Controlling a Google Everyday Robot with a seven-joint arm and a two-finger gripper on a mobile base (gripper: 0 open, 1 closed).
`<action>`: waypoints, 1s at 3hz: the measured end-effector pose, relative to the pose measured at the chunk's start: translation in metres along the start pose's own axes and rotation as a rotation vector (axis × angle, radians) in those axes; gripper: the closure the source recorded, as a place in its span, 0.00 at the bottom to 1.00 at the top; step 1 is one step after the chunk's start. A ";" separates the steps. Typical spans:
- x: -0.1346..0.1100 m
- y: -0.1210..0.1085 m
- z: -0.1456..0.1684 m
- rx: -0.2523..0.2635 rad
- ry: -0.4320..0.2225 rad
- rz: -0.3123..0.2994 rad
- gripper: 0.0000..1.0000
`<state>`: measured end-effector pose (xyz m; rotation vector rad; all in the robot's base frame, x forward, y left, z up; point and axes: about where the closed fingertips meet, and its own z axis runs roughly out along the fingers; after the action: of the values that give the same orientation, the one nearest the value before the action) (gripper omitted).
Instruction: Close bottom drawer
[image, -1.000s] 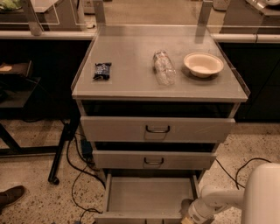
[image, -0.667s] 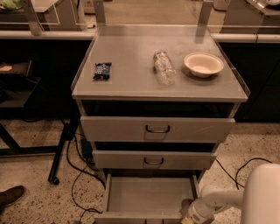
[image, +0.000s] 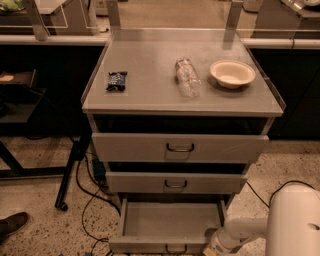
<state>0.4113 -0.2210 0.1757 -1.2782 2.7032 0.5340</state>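
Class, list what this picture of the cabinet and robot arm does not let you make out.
Camera view:
- gripper, by the bottom drawer at its right front corner: cut off by the lower edge.
- top drawer and middle drawer: insides hidden in shadow.
- dark packet: label too small to read.

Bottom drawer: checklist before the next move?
1. Bottom drawer is pulled out and needs pushing in: ok.
2. Gripper sits low at the right end of the drawer's front panel: ok.
3. Gripper touching the panel: cannot tell.
4. Tray shows only its bare grey floor, nothing to jam: ok.
5. Floor cables run close to the drawer's left corner; whether any lie under it: cannot tell.
6. Bottle lies on its side on the cabinet top and might roll on a jolt: not ok.
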 end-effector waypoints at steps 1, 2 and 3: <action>-0.009 -0.009 0.000 0.031 -0.017 -0.007 1.00; -0.026 -0.015 -0.006 0.029 -0.065 -0.033 1.00; -0.024 -0.013 -0.004 0.026 -0.060 -0.039 0.81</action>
<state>0.4371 -0.2121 0.1817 -1.2838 2.6220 0.5225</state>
